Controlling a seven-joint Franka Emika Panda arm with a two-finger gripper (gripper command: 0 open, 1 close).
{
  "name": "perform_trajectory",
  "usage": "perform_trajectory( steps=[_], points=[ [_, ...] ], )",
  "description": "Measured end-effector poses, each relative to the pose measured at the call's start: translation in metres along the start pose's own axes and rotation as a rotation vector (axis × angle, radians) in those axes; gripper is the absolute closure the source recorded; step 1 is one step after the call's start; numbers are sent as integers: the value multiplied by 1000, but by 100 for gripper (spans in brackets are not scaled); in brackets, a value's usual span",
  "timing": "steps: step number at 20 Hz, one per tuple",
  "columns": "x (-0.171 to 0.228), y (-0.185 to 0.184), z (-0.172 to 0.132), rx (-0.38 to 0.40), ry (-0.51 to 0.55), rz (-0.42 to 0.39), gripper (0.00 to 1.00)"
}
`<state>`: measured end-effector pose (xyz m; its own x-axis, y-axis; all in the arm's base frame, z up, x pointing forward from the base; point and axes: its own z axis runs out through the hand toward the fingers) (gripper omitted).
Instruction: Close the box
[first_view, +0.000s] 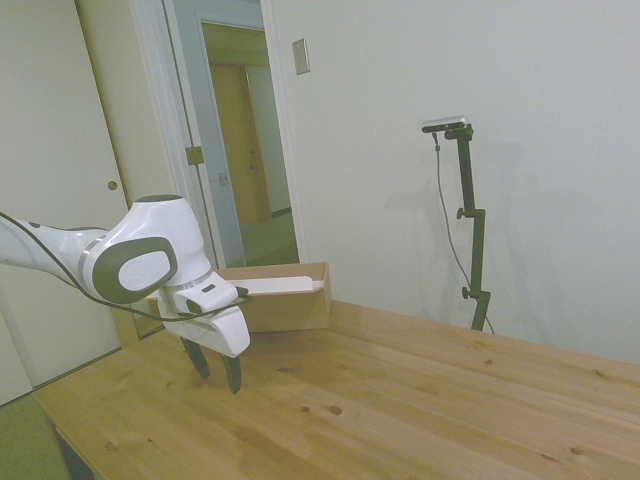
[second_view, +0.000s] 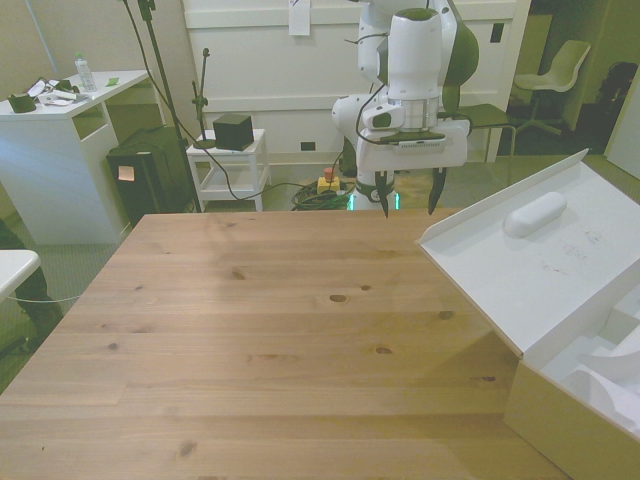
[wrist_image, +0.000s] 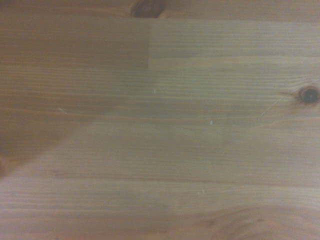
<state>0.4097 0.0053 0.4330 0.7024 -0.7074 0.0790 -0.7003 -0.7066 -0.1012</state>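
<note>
The box (second_view: 565, 425) is tan cardboard and stands at the front view's right edge of the table. Its hinged flap lid (second_view: 530, 265) is swung open and leans outward, white inside, with a small oval white mark (second_view: 534, 214) on it. In the side view the box (first_view: 290, 305) sits at the far edge behind the arm. My gripper (second_view: 408, 195) hangs open above the table's far edge, fingers pointing down, with nothing between them. It is apart from the box, toward the front view's left of the lid. The wrist view holds only bare wood grain (wrist_image: 160, 130).
The wooden table (second_view: 270, 330) stretches wide to the front view's left of the box. Beyond the table stand a white desk (second_view: 70, 130), a small white cart (second_view: 228, 165) and a chair (second_view: 555, 70).
</note>
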Motion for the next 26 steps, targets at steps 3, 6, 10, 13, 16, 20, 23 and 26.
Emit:
perform_trajectory(
  steps=[3, 6, 10, 13, 16, 20, 23, 26],
  points=[
    [0, 1, 3, -6, -4, 0, 0],
    [3, -4, -3, 1, 5, -5, 0],
    [16, -29, -20, 11, 22, -21, 0],
    [35, -55, -17, -1, 32, -47, 0],
    [55, -86, -8, -14, 42, -88, 0],
    [72, -133, -11, 16, 101, -187, 0],
    [79, -158, -33, 36, 165, -260, 0],
    [83, -181, -56, 59, 222, -305, 0]
  ],
)
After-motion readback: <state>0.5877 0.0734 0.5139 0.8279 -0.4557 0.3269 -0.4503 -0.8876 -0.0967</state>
